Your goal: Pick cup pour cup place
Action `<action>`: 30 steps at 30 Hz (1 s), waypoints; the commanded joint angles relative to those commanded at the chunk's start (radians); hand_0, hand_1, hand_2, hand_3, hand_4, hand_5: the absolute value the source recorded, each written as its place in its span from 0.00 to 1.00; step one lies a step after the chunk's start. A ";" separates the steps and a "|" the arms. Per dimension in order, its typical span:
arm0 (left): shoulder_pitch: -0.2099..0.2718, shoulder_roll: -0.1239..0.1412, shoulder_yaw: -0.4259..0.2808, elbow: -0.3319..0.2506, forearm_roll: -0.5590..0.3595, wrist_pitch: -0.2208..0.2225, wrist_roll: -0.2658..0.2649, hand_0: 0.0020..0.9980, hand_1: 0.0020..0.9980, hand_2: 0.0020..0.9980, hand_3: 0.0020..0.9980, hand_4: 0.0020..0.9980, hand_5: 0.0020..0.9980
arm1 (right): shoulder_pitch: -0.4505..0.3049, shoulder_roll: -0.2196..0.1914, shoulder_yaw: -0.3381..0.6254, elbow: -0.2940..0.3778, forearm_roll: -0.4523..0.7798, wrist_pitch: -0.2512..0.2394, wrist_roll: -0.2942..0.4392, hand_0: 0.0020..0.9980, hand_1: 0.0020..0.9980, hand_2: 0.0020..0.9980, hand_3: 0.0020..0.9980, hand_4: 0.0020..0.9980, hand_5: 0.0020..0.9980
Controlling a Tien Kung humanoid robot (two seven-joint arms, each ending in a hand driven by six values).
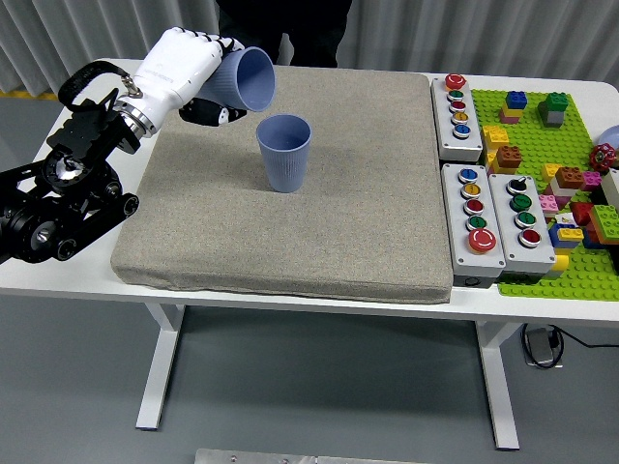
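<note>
A blue ribbed cup (284, 152) stands upright on the grey mat (290, 222), left of its middle. My left hand (193, 72), white with a black arm, holds a second blue cup (244, 79) tipped on its side, its mouth facing right. That held cup hangs above and to the left of the standing cup, apart from it. My right hand does not show in the head view.
Three grey button boxes (484, 208) lie right of the mat. A green baseplate (561, 174) with several loose bricks fills the table's right end. A person in dark clothes (280, 24) stands at the far edge.
</note>
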 joint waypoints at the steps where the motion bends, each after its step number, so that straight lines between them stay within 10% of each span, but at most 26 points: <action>1: 0.008 0.003 -0.017 -0.008 -0.046 -0.007 -0.002 0.41 0.48 0.53 0.53 0.74 0.16 | 0.000 0.000 0.000 0.000 0.001 0.000 0.000 0.69 0.66 0.61 0.63 0.00 0.41; 7: 0.059 0.006 -0.119 -0.044 -0.299 -0.069 -0.013 0.41 0.48 0.53 0.53 0.74 0.17 | -0.001 0.000 0.001 -0.001 -0.002 0.001 0.000 0.69 0.66 0.61 0.63 0.00 0.40; 19: 0.296 -0.081 -0.413 -0.160 -0.784 -0.073 -0.028 0.41 0.48 0.53 0.53 0.74 0.17 | -0.010 0.007 0.015 -0.001 -0.019 0.005 -0.001 0.69 0.66 0.61 0.63 0.00 0.41; 30: 0.369 -0.132 -0.414 -0.125 -0.653 0.057 -0.097 0.42 0.48 0.53 0.54 0.74 0.17 | -0.017 0.012 0.016 -0.001 -0.023 0.003 -0.003 0.69 0.66 0.61 0.63 0.00 0.41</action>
